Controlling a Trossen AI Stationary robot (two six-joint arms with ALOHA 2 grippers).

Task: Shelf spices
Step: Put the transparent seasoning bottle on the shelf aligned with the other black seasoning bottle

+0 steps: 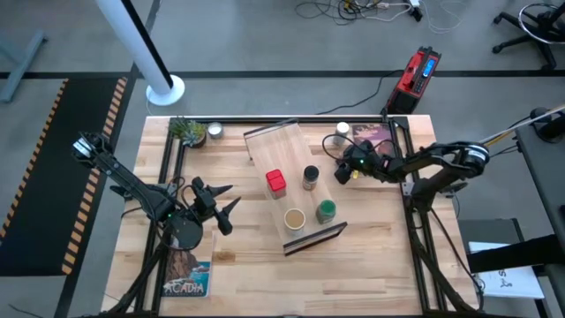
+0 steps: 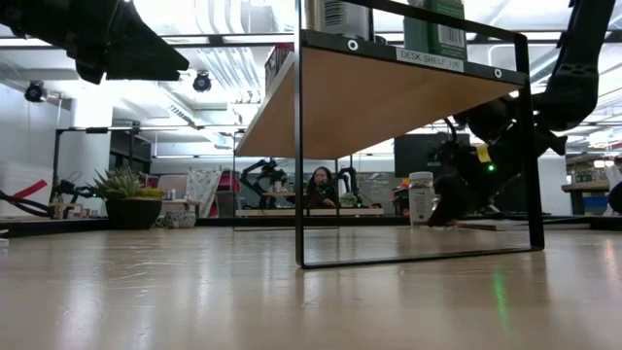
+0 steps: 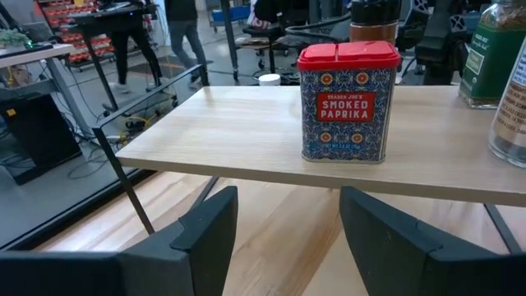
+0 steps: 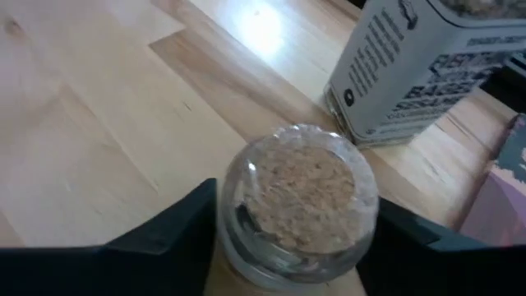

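The light-wood shelf [image 1: 284, 148] stands raised on a black wire frame [image 2: 301, 156]. On its top stand a red square tin [image 1: 275, 181], a black-lidded jar [image 1: 311, 177], a green-lidded jar [image 1: 326, 210] and a wide tan-lidded jar [image 1: 294, 218]. A white-capped jar [image 1: 342, 131] stands on the table beside a book. My right gripper [image 1: 342, 170] is just right of the shelf, shut on a small glass jar of tan powder [image 4: 300, 197]. My left gripper [image 1: 225, 205] is open left of the shelf, level with its top and facing the red tin [image 3: 347, 103]. My right gripper pinches the small jar between its two fingers [image 4: 177, 226], one on each side of the round glass wall [image 4: 234, 205]. One round end of the jar faces the wrist camera. I cannot tell whether the jar is clear of the table.
A small potted plant [image 1: 187, 131] and a silver dish [image 1: 214, 132] sit at the far left corner. One picture book [image 1: 187, 269] lies under my left arm, another [image 1: 378, 137] at the far right. Bare tabletop [image 1: 353, 274] lies near the front edge.
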